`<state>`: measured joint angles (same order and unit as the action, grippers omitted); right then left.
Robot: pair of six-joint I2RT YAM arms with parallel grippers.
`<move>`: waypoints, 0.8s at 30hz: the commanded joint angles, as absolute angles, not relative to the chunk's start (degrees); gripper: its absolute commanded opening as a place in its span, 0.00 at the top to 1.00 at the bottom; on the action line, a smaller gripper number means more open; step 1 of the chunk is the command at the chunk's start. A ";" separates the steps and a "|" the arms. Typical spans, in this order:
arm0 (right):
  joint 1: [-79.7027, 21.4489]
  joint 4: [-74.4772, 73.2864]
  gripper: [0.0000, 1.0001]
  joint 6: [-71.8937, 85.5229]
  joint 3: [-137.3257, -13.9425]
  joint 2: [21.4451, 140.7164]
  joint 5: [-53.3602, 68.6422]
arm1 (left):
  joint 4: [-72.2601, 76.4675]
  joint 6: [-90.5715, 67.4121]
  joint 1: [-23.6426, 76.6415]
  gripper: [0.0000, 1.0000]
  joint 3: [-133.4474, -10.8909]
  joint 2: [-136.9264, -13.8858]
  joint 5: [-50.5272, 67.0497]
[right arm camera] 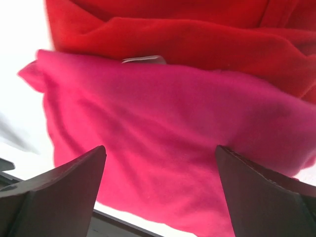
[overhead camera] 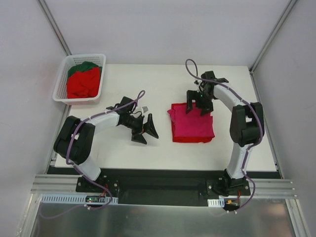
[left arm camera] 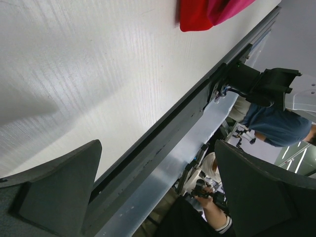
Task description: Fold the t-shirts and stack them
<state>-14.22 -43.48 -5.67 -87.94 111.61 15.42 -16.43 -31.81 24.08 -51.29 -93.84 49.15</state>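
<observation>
1. Magenta-pink folded cloth t-shirt lies on a red folded t-shirt on the white counter.
2. I see my right tool spread apart over its far edge.
3. My left tool, also apart, sits well left of it.

Robot lab cell: white table, white panel walls, aluminium frame posts, aluminium mounting rail.

White table, evenly lit; pale panel walls behind and either side of it; aluminium rail along its near edge.
</observation>
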 commanded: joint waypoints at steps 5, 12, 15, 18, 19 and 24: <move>-12.75 -47.36 0.04 -6.94 -97.10 113.11 10.73 | -16.70 -30.32 24.79 0.01 -50.10 -91.67 50.01; -11.16 -50.54 0.04 -6.94 -103.18 114.69 8.18 | -16.70 -30.32 24.79 0.01 -49.48 -91.49 49.92; -10.64 -50.97 0.04 -6.94 -104.58 116.01 8.70 | -16.70 -30.32 24.79 0.01 -49.13 -91.32 49.83; -10.63 -51.86 0.04 -6.77 -104.68 118.30 9.23 | -16.70 -30.32 24.79 0.01 -48.69 -91.06 49.66; -10.63 -51.86 0.04 -6.77 -104.16 118.82 9.32 | -16.70 -30.32 24.79 0.01 -48.60 -90.88 49.75; -10.55 -50.80 0.04 -6.77 -102.92 121.11 10.11 | -16.70 -30.50 24.79 0.01 -47.46 -89.74 49.40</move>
<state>-10.70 -48.95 -6.50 -103.15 119.85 9.69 -16.47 -31.70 24.08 -48.45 -92.92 49.12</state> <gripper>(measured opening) 0.958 0.993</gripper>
